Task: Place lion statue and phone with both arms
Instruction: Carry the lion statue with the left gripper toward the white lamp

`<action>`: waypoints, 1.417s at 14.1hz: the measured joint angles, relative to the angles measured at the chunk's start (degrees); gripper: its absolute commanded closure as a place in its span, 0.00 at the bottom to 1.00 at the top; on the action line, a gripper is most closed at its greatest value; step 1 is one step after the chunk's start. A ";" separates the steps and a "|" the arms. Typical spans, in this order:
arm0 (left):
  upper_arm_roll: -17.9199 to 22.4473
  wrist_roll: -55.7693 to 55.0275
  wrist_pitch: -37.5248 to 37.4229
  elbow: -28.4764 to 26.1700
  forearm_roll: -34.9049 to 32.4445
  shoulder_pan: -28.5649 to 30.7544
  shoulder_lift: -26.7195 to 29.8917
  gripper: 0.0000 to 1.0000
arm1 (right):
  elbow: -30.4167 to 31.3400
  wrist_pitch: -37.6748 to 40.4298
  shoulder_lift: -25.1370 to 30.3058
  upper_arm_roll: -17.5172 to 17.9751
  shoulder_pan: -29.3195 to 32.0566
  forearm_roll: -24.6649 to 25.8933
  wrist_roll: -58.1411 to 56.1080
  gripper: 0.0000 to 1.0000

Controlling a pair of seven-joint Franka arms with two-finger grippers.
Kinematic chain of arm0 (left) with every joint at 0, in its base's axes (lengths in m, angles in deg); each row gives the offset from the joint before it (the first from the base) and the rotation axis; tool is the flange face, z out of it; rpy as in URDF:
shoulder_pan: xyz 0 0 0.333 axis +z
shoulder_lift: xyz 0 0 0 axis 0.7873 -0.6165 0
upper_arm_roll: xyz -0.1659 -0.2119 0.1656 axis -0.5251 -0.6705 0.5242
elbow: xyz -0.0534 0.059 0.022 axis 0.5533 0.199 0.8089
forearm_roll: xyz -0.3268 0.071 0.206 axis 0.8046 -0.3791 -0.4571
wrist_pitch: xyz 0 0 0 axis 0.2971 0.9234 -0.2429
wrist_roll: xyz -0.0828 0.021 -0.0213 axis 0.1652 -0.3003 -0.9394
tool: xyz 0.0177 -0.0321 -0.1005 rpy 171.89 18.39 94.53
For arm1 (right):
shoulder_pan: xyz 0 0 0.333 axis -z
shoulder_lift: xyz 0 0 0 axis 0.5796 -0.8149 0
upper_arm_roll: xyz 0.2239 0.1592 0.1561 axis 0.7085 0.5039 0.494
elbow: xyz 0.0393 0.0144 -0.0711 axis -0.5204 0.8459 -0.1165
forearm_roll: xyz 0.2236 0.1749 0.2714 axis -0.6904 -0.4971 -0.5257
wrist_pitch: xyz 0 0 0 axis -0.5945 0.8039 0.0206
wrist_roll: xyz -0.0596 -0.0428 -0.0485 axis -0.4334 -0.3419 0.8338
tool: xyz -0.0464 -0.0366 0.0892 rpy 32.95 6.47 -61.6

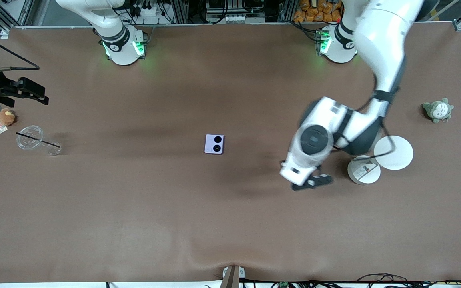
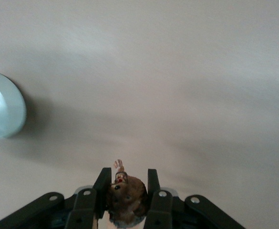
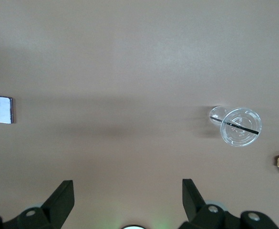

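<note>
Front view shows the right gripper [image 1: 30,94] at the right arm's end of the brown worktop [image 1: 134,208], fingers spread wide and empty, over bare surface beside a round orange-brown plush [image 1: 5,117] and a clear plastic cup with a black straw [image 1: 30,138]. Toward the worktop's middle, well apart from both grippers, lies the pale lavender folded phone [image 1: 214,144], flat, camera circles up. The left gripper [image 1: 312,182] hangs above bare worktop, clamped on the small reddish-brown lion statue [image 2: 125,198], just beside two white round discs [image 1: 392,152].
</note>
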State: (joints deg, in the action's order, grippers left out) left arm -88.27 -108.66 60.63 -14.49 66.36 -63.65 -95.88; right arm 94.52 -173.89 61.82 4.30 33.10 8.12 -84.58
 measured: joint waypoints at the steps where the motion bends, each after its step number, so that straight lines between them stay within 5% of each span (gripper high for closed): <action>1: 0.02 2.91 0.00 -0.20 0.00 2.22 0.00 1.00 | 0.00 0.00 0.00 0.03 -0.02 0.00 0.00 0.00; 11: 0.08 19.22 9.45 -7.65 -0.03 13.94 -0.36 1.00 | -0.04 0.18 0.00 0.18 -0.14 0.00 -1.70 0.00; 20: -0.69 19.62 13.40 -11.75 -0.03 14.02 -0.70 1.00 | -0.08 0.25 0.00 -0.21 -0.01 0.09 -4.24 0.00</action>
State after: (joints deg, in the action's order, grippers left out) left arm -88.96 -89.05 74.04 -26.23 66.32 -49.63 -96.58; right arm 94.43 -173.64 61.82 4.09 33.09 8.21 -88.82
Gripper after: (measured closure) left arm 0.643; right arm 0.000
